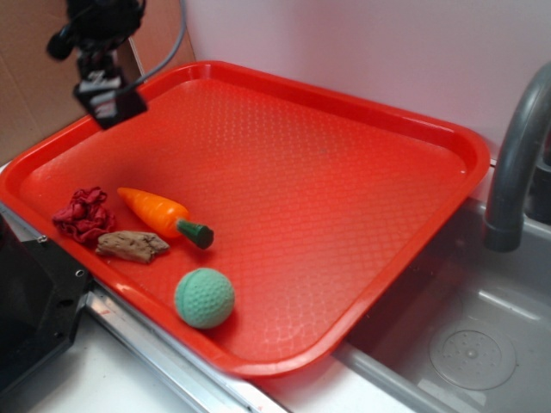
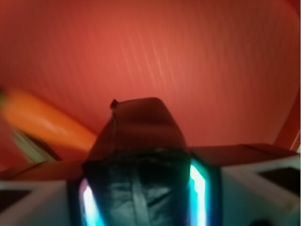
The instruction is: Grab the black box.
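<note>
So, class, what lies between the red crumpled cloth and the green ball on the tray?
A brown wood-like chunk lies between the red crumpled cloth and the green ball, seen in the exterior view.

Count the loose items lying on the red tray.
4, all near its left front: crumpled red cloth, orange toy carrot, brown wood-like chunk, green dimpled ball. The raised gripper may hold another.

Raised at ten o'clock in the exterior view: black cabled gripper [image 1: 108,101], clamped on small matte black rectangular block [image 2: 136,127], pinned between the jaws per wrist view.
</note>
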`<control>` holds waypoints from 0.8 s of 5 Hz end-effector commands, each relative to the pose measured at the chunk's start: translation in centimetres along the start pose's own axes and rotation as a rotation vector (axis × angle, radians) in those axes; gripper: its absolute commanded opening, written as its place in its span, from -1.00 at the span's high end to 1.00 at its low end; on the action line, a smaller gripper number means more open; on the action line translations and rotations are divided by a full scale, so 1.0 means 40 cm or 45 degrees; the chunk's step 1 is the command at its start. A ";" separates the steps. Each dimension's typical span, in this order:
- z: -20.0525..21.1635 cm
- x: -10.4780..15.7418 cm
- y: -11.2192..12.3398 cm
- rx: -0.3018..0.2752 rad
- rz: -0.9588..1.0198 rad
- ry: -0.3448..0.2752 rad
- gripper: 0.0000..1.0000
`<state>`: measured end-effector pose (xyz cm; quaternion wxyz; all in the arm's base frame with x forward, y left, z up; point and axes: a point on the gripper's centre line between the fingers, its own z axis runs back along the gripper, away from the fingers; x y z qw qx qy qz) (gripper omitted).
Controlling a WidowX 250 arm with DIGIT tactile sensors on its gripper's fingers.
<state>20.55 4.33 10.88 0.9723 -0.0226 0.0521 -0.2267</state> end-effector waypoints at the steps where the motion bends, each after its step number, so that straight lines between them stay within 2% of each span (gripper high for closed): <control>1: 0.148 0.045 -0.033 0.087 0.192 -0.139 1.00; 2: 0.210 0.004 -0.041 0.051 0.378 -0.263 1.00; 3: 0.246 -0.006 -0.040 0.036 0.378 -0.299 1.00; 4: 0.241 -0.001 -0.050 0.033 0.400 -0.295 1.00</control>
